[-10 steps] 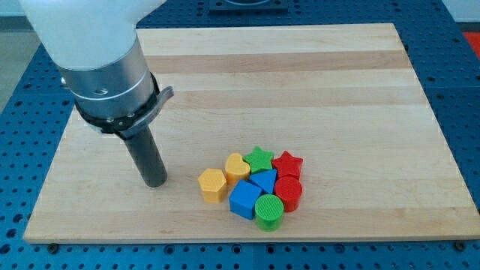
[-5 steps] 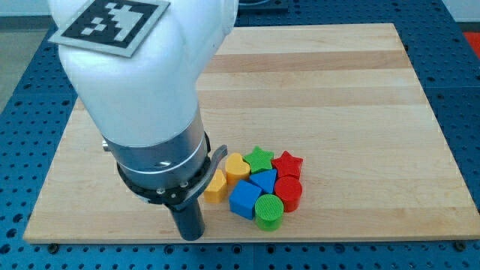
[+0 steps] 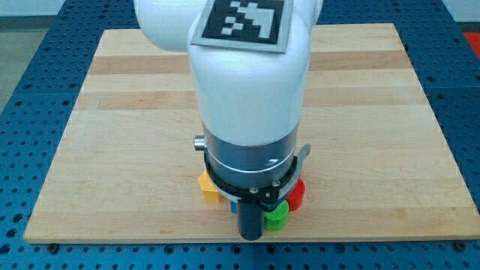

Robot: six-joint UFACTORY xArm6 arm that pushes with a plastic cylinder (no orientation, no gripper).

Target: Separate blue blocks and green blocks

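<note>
My arm now covers most of the block cluster near the board's bottom middle. My tip [image 3: 252, 235] stands at the board's bottom edge, just below the cluster. The green cylinder [image 3: 277, 217] peeks out right beside the rod, on its right. A sliver of the blue cube [image 3: 233, 205] shows on the rod's left. The other blue block and the green star are hidden behind the arm. Whether my tip touches any block cannot be told.
A yellow block [image 3: 207, 187] shows at the arm's left and a red block [image 3: 297, 194] at its right. The other yellow and red blocks are hidden. The wooden board [image 3: 112, 112] lies on a blue perforated table [image 3: 22, 112].
My arm has swept from the board's left, along the bottom edge, to the right, and now stands over the cluster. The green and red cylinders have shifted slightly to the right; the visible yellow block seems to lie where it was.
</note>
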